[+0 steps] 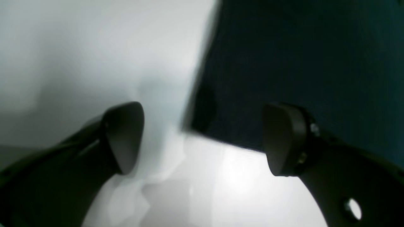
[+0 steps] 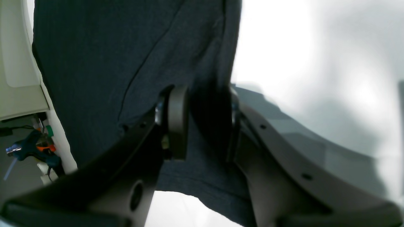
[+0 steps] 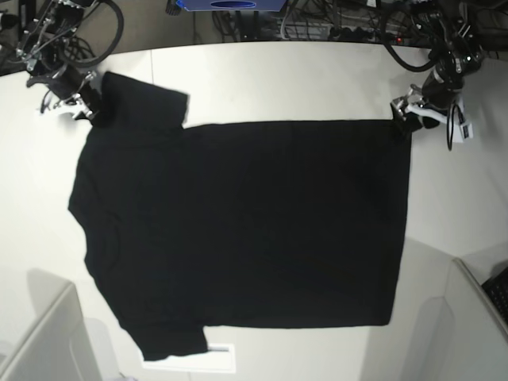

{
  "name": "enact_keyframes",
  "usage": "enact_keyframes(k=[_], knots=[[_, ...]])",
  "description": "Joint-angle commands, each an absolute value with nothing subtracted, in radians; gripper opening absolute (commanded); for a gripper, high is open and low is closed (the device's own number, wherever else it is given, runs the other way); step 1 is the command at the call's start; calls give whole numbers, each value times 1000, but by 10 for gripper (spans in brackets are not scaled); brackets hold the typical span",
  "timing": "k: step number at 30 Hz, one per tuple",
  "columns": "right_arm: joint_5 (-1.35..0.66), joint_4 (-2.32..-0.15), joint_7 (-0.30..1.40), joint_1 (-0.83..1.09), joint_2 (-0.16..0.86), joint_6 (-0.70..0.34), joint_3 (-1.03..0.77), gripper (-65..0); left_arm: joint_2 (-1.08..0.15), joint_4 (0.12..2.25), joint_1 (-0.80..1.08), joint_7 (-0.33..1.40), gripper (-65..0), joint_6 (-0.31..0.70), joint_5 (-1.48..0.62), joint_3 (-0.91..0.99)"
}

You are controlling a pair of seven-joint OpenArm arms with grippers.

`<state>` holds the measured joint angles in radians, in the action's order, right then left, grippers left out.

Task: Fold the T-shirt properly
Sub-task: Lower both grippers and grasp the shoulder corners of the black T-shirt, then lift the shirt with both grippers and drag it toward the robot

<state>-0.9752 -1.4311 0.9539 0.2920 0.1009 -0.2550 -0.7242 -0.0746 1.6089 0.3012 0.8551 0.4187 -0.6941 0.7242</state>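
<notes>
Presently, black T-shirt [image 3: 246, 222] spread flat on white tabletop [image 3: 317, 79], right end effector [image 2: 205, 126] partly open above a sleeve edge at the far corner, left end effector [image 1: 202, 138] released, straddling the hem corner opposite.

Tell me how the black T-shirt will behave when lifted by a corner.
The large black cloth T-shirt lies flat on the white table, so it will probably droop limply. Fabric bunches beneath the right claw pads, suggesting it creases easily. It looks light.
</notes>
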Motion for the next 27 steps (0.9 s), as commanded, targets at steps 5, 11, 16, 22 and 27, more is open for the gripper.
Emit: enact_keyframes(k=[5, 11, 16, 22, 27], knots=[[-914, -1428, 992, 302, 105, -242, -719, -467, -74, 1569, 271, 863, -102, 421, -705, 693], [-914, -1428, 992, 302, 105, -242, -719, -468, -65, 1541, 266, 863, -425, 421, -705, 696], [-914, -1428, 992, 300, 105, -242, -719, -471, -65, 1532, 265, 863, -650, 421, -710, 694], [-914, -1428, 949, 306, 105, -242, -725, -650, -71, 1546, 272, 865, -650, 421, -710, 694], [-917, -1468, 947, 337, 105, -242, -727, -650, -87, 1613, 325, 865, -650, 421, -710, 696]])
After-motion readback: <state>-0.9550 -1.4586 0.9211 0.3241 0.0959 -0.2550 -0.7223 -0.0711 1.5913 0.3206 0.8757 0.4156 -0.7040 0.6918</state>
